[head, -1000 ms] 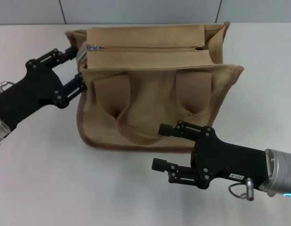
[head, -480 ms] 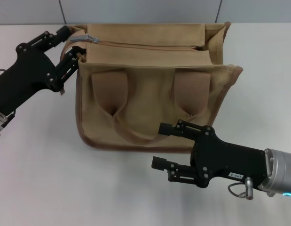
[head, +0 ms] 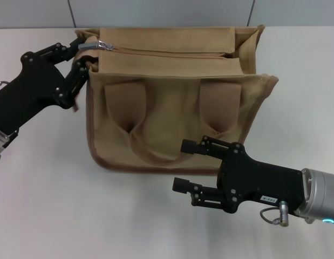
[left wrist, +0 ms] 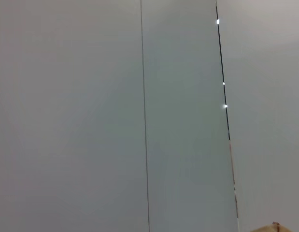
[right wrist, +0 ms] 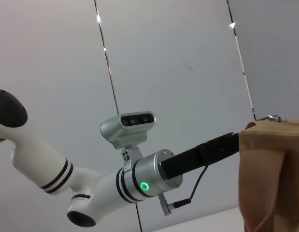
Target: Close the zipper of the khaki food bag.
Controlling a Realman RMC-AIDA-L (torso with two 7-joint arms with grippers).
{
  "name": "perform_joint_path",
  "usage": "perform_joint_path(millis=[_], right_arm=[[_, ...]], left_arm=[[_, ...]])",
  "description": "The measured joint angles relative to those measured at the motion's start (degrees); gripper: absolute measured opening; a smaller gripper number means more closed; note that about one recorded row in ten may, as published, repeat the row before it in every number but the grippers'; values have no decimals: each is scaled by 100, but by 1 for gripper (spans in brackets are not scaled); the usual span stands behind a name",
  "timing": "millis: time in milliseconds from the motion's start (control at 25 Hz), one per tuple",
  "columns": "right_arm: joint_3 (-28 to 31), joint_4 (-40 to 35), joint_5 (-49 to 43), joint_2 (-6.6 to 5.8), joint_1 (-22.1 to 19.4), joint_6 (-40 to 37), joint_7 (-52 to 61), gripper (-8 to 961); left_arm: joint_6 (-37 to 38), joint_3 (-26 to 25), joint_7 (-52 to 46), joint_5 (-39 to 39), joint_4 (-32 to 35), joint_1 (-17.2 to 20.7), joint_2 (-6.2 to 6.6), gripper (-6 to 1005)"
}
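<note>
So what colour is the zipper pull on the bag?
Silver metal; the zipper pull shows best in the head view, at the khaki food bag's left end.

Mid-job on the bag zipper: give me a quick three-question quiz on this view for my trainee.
1. True or false: the zipper pull sits at the bag end nearest the left gripper.
2. Which gripper hangs open in front of the khaki food bag, touching nothing? A) left B) right
3. Fill in: the bag stands on a white ____.

Key: 1 true. 2 B, the right gripper. 3 table.
</note>
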Motion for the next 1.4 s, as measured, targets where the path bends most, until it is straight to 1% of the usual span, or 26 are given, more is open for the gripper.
perform_joint_path(millis=[200,440,520,680,840,1000,1080,1160,1200,1320,1400], right_arm=[[0,12,0,0,-5,5,0,749],[0,16,0,0,-15,7,0,750],[3,18,5,0,-20,3,0,749],[40,46,78,0,-28,-112,1,748],[53,196,546,0,-65,-378,1,750],[80,262,881,0,-82,-644,33,749],[202,266,908,0,-74,-781,111,748],[481,271,918,0,-22,-968,424,749],[481,271,918,0,-22,-968,424,749],[870,261,921,0,80,-1147,1132,750],[1249,265,922,1,195,-1190,1930,749]], left_arm=[[28,8,3,-36,0,20,0,296],[31,-4,-4,-100,3,39,0,88],[52,-4,-6,-101,4,39,0,61],[212,4,20,-138,4,36,-17,40],[595,12,127,-212,-93,-1,-25,29],[777,41,90,-293,-285,-206,-31,29],[627,133,-21,-253,-356,-361,-31,29],[358,231,-193,-236,-413,-511,-31,29],[256,242,-212,-259,-477,-563,-31,29],[178,208,-140,-318,-654,-654,-32,29],[179,206,-139,-321,-663,-697,-33,29]])
